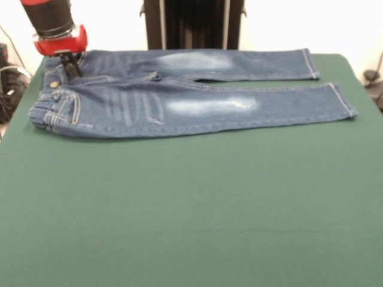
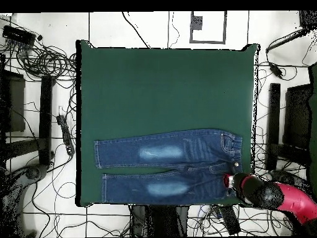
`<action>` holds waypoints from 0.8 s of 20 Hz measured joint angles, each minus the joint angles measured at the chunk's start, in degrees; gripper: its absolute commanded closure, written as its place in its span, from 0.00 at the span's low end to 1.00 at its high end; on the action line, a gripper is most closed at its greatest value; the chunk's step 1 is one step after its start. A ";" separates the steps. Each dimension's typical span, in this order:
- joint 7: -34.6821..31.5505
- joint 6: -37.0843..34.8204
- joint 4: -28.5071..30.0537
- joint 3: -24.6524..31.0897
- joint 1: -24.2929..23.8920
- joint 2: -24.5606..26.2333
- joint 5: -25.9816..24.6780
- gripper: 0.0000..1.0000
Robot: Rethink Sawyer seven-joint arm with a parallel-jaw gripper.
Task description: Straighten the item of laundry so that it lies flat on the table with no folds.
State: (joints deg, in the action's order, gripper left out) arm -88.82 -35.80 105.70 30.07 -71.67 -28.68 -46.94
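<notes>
The small blue denim jeans lie spread out along the far side of the dark green table. The waistband is at the left and both legs stretch to the right, side by side. The brass button shows at the waist. My gripper comes down at the far left onto the waistband's far corner and looks to be touching the denim. In the overhead view the jeans lie near the table's bottom edge, and the gripper is at the waistband's lower right corner.
The robot's black pedestal stands behind the table's far edge. The jeans lie close to that edge and to the table's left edge in the front view. Cables and dark stands surround the table on the floor.
</notes>
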 measured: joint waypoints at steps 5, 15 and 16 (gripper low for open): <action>1.26 0.00 0.19 0.14 -0.78 -0.87 -0.02 1.00; 1.26 1.33 2.99 -1.72 5.48 -3.74 -2.32 1.00; 1.26 1.42 3.31 -1.83 6.34 -4.00 -2.32 1.00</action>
State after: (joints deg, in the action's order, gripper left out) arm -87.56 -34.38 109.01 28.24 -65.33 -32.67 -49.26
